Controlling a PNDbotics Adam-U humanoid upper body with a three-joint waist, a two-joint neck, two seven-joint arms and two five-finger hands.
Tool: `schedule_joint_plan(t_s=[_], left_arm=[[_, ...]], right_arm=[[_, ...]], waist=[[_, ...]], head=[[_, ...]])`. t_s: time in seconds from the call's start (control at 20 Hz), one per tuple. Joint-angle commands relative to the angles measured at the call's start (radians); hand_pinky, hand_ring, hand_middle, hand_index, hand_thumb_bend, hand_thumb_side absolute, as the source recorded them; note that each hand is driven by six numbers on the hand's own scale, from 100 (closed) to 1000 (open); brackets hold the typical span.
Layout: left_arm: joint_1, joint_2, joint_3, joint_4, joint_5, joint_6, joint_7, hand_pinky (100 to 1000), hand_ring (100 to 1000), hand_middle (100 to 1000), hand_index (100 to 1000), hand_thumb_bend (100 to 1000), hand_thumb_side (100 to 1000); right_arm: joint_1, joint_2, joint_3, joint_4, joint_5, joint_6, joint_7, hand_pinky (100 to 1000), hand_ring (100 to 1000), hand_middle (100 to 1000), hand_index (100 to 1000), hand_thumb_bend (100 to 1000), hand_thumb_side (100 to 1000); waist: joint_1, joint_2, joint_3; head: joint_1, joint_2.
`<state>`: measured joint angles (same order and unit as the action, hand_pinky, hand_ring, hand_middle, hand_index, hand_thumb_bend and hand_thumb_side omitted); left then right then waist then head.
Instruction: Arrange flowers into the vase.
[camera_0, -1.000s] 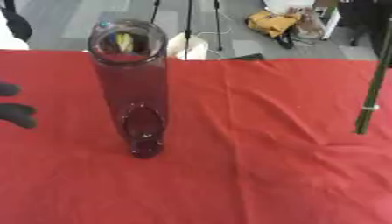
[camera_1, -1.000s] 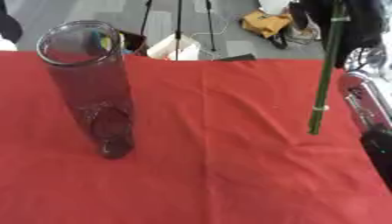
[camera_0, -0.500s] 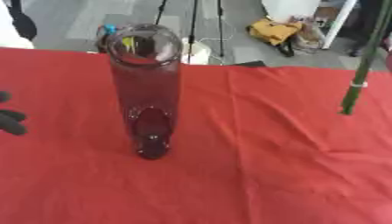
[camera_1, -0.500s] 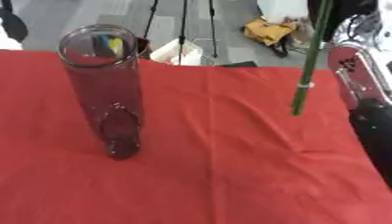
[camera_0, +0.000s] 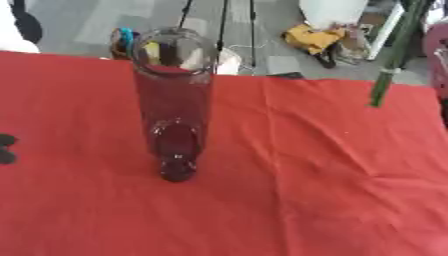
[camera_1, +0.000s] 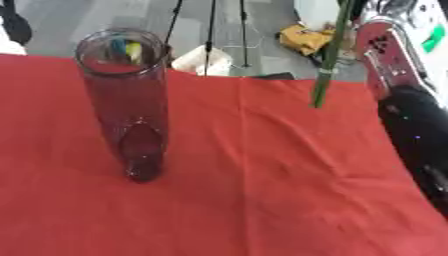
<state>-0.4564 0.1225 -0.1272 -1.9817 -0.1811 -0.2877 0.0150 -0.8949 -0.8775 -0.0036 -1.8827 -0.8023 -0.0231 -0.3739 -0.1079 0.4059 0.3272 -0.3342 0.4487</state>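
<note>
Stem (camera_1: 329, 55) hangs right of vase (camera_1: 129, 102), cut end below rim; raise, centre over mouth, lower straight; right robot hand's grip is closed on the stem.

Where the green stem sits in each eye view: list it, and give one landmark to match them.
Left eye view: the stem hangs at the upper right, near the picture's edge, its cut end above the red cloth.
Right eye view: the stem hangs right of centre at the top, beside the right arm.
Shared landmark: the glass vase, standing left of the stem in both.
</note>
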Motion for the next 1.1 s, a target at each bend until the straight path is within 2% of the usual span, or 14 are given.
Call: schedule_joint_plan(t_s=[0.05, 0.6, 1.1], left_arm=[[-0.007, 0.019, -0.014, -0.018, 0.005, -0.003, -0.009, 620, 453, 648, 786, 121, 1000], [-0.011, 0.031, -0.024, -0.018, 0.013, -0.004, -0.024, 620, 452, 648, 785, 119, 1000], [-0.016, 0.039, -0.023, -0.018, 0.018, -0.004, -0.027, 620, 453, 649, 787, 119, 1000]], right_arm=[[-0.041, -0.032, -0.002, 0.018, -0.02, -0.026, -0.006, 100, 100, 100, 100, 100, 599], [-0.135, -0.003, 0.01, 0.078, -0.072, -0.061, -0.033, 100, 100, 100, 100, 100, 592], [-0.175, 0.011, 0.016, 0.127, -0.113, -0.068, -0.05, 100, 100, 100, 100, 100, 589]], waist=[[0.0, -0.028, 0.006], [-0.027, -0.026, 0.035], [-0.044, -0.043, 0.077]], head=[[-0.027, -0.005], [-0.064, -0.009], [-0.105, -0.003]])
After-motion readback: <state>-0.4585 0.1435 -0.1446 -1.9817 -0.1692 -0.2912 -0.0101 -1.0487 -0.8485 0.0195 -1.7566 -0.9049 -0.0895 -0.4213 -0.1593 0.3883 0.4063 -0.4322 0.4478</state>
